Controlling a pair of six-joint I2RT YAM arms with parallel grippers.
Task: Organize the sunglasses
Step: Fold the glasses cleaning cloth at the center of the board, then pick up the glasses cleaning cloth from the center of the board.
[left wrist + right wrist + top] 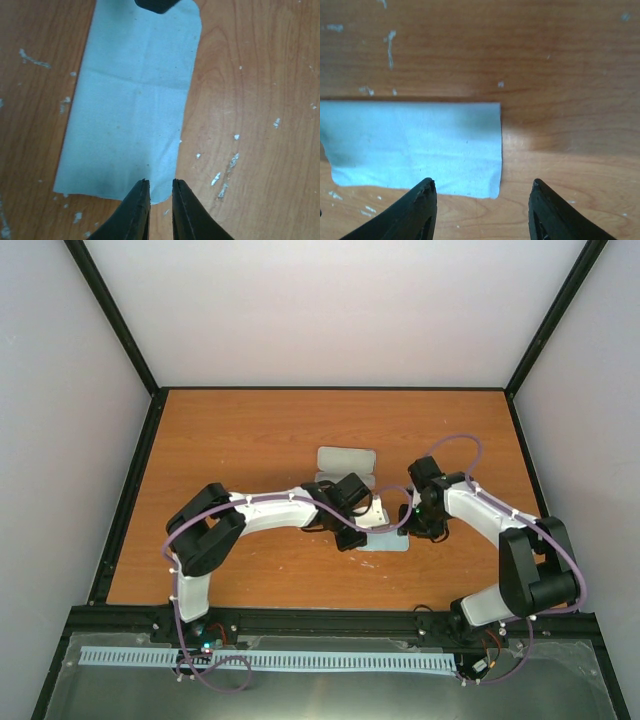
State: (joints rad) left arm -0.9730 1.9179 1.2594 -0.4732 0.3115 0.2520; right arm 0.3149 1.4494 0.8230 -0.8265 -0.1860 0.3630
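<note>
The sunglasses are out of view in every frame. A light blue cloth [386, 542] lies flat on the wooden table between the two arms. In the left wrist view the cloth [135, 100] stretches away from my left gripper [158, 183], whose jaws hover at its near edge with a narrow gap and nothing between them. In the right wrist view my right gripper [482, 183] stands wide open over a corner of the cloth [415, 145], holding nothing. From above, the left gripper [360, 528] and the right gripper [416, 520] sit at opposite ends of the cloth.
A pale oblong case [345, 461] lies just behind the two wrists. A dark fingertip [157, 5] of the other arm shows at the cloth's far end. White flecks [226, 175] dot the wood. Black rails [125, 500] edge the table.
</note>
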